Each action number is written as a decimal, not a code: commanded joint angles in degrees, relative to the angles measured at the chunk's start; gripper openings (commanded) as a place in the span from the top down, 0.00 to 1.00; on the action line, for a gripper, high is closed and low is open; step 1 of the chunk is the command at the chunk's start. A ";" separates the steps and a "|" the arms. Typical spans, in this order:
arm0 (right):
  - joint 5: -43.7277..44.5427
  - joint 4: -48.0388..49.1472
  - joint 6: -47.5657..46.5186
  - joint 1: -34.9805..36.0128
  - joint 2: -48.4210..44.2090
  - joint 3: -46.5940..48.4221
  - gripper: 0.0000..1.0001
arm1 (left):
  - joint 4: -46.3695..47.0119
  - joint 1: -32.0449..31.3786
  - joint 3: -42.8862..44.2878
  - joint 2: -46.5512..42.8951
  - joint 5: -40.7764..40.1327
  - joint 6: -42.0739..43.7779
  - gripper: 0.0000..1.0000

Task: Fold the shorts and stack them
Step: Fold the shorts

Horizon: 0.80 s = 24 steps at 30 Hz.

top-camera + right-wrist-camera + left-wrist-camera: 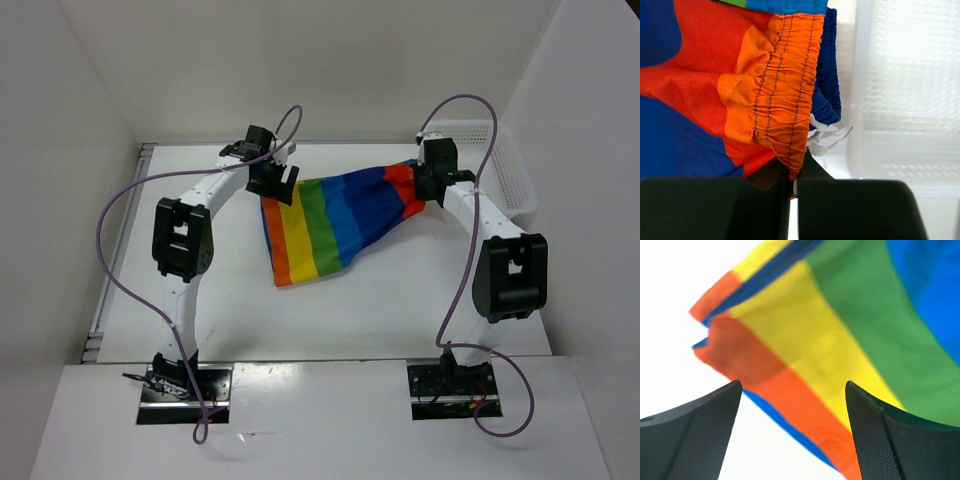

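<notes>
Nearest us in the top view sit the two arm bases (185,385), and beyond them the rainbow-striped shorts (335,220) stretch across the white table (350,320). Their long axis runs from the waistband at the right gripper (428,183) down-left to the leg hems. The left gripper (272,180) hovers just over the far hem corner, so we judge it the nearer arm for that end.

From the left wrist we see the fingers (700,435) spread wide and holding nothing, with the orange and red hem (740,360) just ahead of them and slanting across the gap.

From the right wrist we see the fingers (850,210) pressed together on the gathered orange waistband (785,100). The white drawstring (825,137) dangles beside it, and the mesh basket (905,90) stands close by.
</notes>
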 commanded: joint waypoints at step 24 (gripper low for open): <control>-4.49 1.93 -1.75 0.04 -4.02 -5.74 1.00 | -11.53 -14.60 36.26 21.55 8.74 0.21 0.04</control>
